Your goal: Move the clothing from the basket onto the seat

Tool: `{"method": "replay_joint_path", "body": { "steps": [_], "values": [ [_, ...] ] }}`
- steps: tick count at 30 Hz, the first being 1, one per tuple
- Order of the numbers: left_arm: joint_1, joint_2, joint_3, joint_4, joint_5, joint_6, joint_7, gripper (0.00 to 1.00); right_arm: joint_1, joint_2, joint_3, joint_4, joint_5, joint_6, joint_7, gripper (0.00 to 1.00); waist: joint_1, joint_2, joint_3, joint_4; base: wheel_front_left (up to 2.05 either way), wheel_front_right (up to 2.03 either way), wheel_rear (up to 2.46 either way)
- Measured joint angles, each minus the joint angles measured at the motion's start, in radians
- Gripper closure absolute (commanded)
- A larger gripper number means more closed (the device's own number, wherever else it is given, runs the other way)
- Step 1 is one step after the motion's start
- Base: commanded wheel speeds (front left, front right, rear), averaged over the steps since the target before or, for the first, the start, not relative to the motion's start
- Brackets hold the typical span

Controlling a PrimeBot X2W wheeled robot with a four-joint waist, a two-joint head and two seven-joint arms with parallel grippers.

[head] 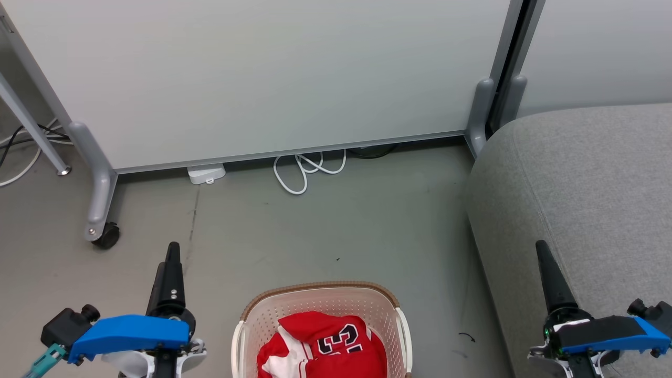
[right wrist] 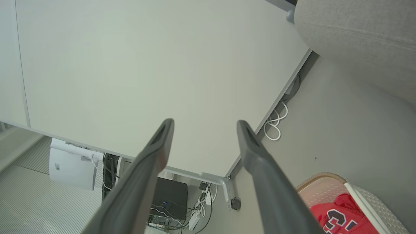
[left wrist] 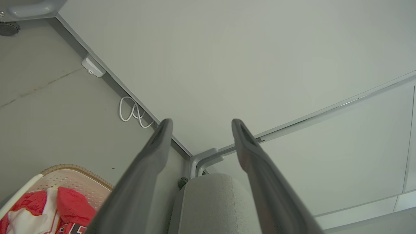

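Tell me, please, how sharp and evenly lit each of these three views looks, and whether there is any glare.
Head view: soft, even light, no glare; the clothing in the basket and the seat are sharp. Left wrist view: the left gripper blurs toward the lens, while the white cable is crisp. Right wrist view: the right gripper blurs likewise, the partition evenly lit.

Perforated plastic basket (head: 388,310), woven-look rim; soft cloth clothing (head: 320,346); matt fabric seat (head: 588,178).
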Motion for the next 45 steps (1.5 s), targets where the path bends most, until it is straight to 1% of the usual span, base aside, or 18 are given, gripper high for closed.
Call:
{"method": "replay_joint_path", "body": {
  "steps": [5, 6, 8, 14, 15, 22, 33, 45],
  "values": [
    [-0.005, 0.0, -0.032, -0.004, 0.108, 0.016, -0.018, 0.0, -0.001, 0.0, 0.018, -0.011, -0.102, 0.0, -0.018, 0.0, 0.0, 0.0, 0.001, 0.002, 0.0, 0.0, 0.0],
    [-0.005, 0.0, -0.032, -0.004, 0.108, 0.016, -0.018, 0.0, -0.001, 0.0, 0.018, -0.011, -0.102, 0.0, -0.018, 0.0, 0.0, 0.0, 0.001, 0.002, 0.0, 0.0, 0.0],
    [-0.008, 0.001, -0.05, -0.003, 0.172, 0.024, -0.027, 0.0, -0.001, 0.0, 0.024, -0.016, -0.162, 0.0, -0.027, 0.0, 0.0, 0.0, 0.001, 0.003, 0.0, 0.0, 0.0],
    [-0.014, 0.004, -0.083, 0.002, 0.282, 0.041, -0.05, 0.0, -0.001, 0.0, 0.037, -0.024, -0.275, 0.0, -0.051, 0.0, 0.0, 0.0, 0.001, 0.007, 0.0, 0.0, 0.0],
    [-0.014, 0.004, -0.083, 0.002, 0.282, 0.041, -0.05, 0.0, -0.001, 0.0, 0.037, -0.024, -0.275, 0.0, -0.051, 0.0, 0.0, 0.0, 0.001, 0.007, 0.0, 0.0, 0.0],
    [-0.02, 0.012, -0.112, 0.007, 0.385, 0.068, -0.072, 0.0, -0.001, -0.001, 0.044, -0.024, -0.399, 0.0, -0.072, 0.0, 0.0, 0.0, 0.0, 0.011, 0.0, 0.0, 0.0],
    [-0.025, 0.019, -0.153, 0.016, 0.528, 0.098, -0.107, 0.0, -0.001, -0.001, 0.058, -0.022, -0.559, 0.001, -0.109, 0.0, 0.0, 0.0, -0.003, 0.016, 0.0, 0.0, 0.0],
    [-0.026, 0.023, -0.182, 0.018, 0.651, 0.1, -0.141, 0.0, -0.001, -0.001, 0.069, -0.022, -0.696, 0.001, -0.141, 0.0, 0.0, 0.0, -0.004, 0.025, 0.0, 0.0, 0.0]
  ]
}}
